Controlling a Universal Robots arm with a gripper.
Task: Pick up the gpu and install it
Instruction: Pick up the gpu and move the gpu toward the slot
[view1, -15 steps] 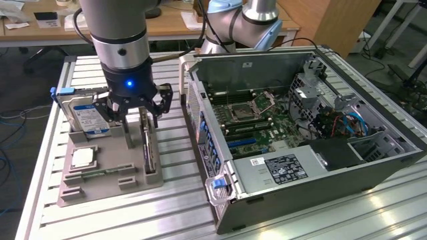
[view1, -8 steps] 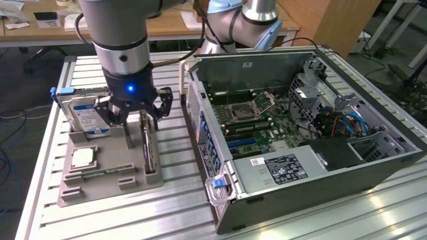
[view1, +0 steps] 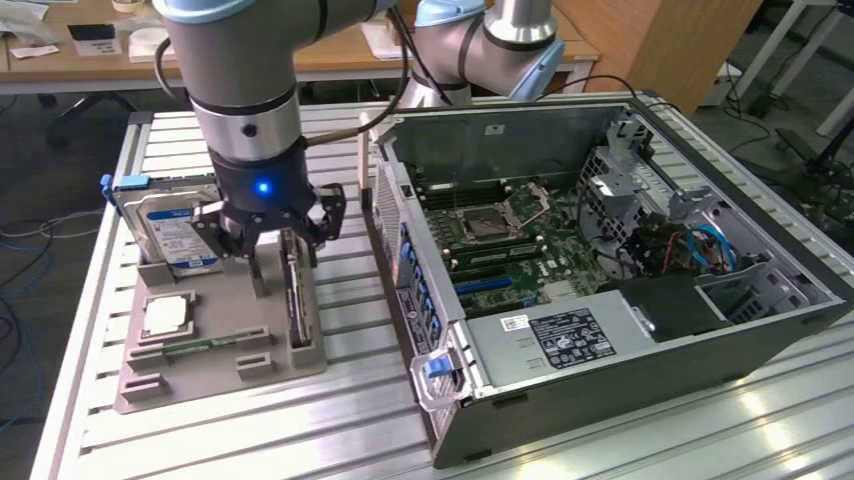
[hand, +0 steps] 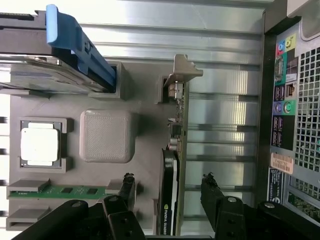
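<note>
The gpu (hand: 174, 185), a thin dark card with an NVIDIA mark, stands on its edge in a slot of the grey holder tray (hand: 107, 135). Its silvery bracket (hand: 182, 70) is at the end away from my wrist. In the exterior view the gpu (view1: 299, 310) rises from the tray just below my gripper (view1: 283, 258). My gripper (hand: 169, 192) is open and straddles the card. One black finger (hand: 127, 187) is on the tray side and the other finger (hand: 210, 192) on the case side, with a gap to the card on both sides.
The open computer case (view1: 747, 340) lies at the exterior view's right, motherboard (view1: 494, 230) exposed; its rear ports (hand: 282, 100) face the tray. The tray also holds a blue-labelled hard drive (view1: 174, 235), a square silver chip (hand: 39, 144) and a green memory stick (hand: 60, 191).
</note>
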